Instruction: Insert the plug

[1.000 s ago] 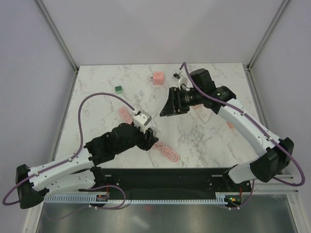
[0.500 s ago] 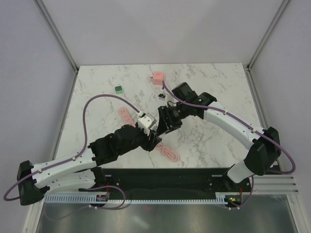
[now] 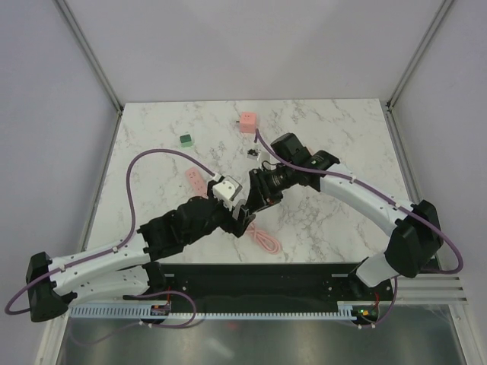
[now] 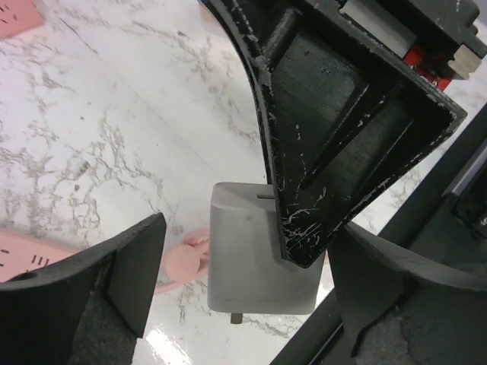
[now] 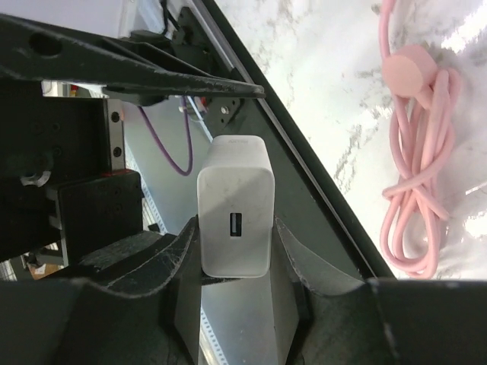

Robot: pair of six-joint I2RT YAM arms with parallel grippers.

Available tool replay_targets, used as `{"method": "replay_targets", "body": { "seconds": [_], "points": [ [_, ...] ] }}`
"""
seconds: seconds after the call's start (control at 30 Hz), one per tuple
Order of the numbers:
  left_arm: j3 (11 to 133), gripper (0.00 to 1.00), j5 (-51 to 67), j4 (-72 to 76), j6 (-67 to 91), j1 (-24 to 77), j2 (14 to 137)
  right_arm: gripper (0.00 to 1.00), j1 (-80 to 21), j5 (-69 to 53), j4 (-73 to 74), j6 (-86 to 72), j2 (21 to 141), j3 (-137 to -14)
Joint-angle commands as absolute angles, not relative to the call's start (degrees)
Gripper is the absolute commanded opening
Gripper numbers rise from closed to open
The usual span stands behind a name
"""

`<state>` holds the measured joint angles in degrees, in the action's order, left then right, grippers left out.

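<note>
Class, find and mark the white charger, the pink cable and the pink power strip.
white charger (image 5: pixel 234 190): right wrist view, front face above its port.
pink cable (image 5: pixel 409 72): right wrist view, its round disc.
pink power strip (image 3: pixel 196 180): top view, middle of its body.

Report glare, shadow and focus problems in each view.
Top external: even, soft light on the table, no glare. Left wrist: charger looks grey in shadow, glare on the table at the bottom edge. Right wrist: charger sharp, glare whitens the table around the pink cable.

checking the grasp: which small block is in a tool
The white charger, gripped by the right tool; the green block and pink block lie free on the table.
</note>
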<state>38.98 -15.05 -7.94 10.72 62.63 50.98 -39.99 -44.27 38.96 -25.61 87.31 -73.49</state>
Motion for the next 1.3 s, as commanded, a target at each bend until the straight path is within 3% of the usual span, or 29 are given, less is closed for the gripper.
{"method": "replay_targets", "body": {
  "seconds": [0.0,0.3,0.5,0.63,0.77,1.27],
  "points": [
    [38.9,0.92,-21.4,-1.5,12.0,62.8,48.3,0.00,-39.5,-46.3,30.5,-27.7,83.1,-74.0],
    [39.4,0.93,-23.8,-5.3,17.5,62.4,46.4,0.00,-29.7,-46.3,24.3,-30.3,85.2,-76.6],
    [45.7,0.90,-31.7,-18.7,27.9,58.8,50.4,0.00,-26.9,-27.7,31.7,-26.2,87.1,-84.4],
    [50.8,0.89,-33.2,-34.1,43.1,46.4,55.4,0.00,-26.9,-17.3,35.7,-27.1,87.4,-90.2],
    [47.9,0.86,-24.0,-35.0,47.7,31.1,60.1,0.00,-27.1,-12.0,35.6,-27.2,83.8,-88.5],
    [50.9,0.85,-22.6,-29.4,46.9,30.7,85.5,0.00,-27.1,-7.9,32.9,-23.5,75.2,-80.3]
  ]
}}
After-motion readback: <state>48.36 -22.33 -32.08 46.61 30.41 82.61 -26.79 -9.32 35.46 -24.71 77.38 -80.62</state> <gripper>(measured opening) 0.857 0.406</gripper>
